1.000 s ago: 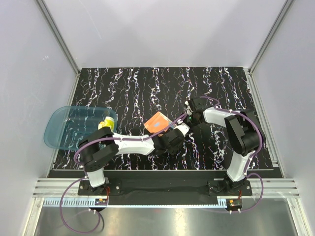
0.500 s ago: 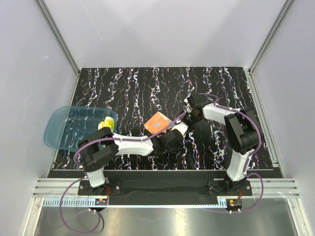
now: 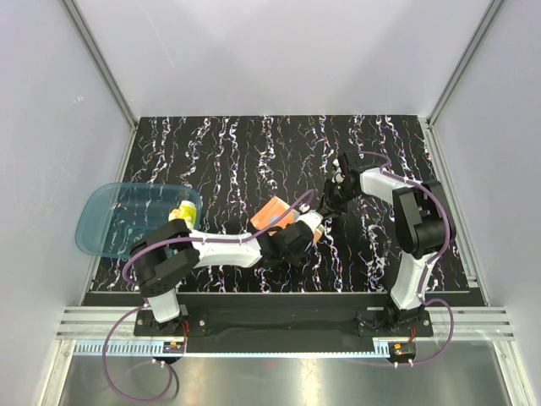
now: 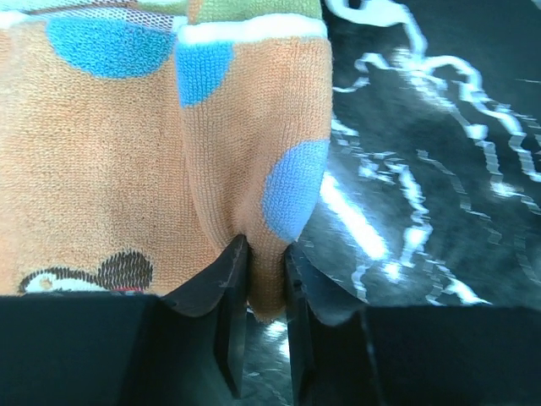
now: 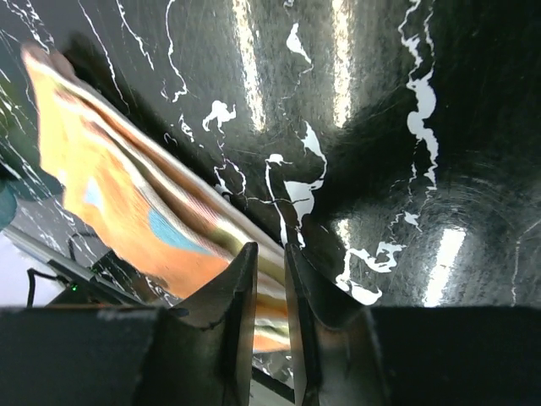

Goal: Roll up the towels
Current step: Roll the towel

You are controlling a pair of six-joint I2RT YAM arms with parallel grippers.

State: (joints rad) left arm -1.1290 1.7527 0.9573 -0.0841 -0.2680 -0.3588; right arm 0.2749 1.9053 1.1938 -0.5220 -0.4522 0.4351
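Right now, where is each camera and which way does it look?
Top: above, behind the arms, looking down at the table; both arms show.
Left wrist: on the left arm, looking along its fingers, pinching the orange towel.
Right wrist: on the right arm, looking past its fingers at the table.
All three share the orange towel.

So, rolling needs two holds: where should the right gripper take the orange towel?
Probably the edge facing it, coming in low from the right. The left gripper pinches a bunched fold of the orange towel at its near edge; from the right gripper, the facing edge looks raised off the table.
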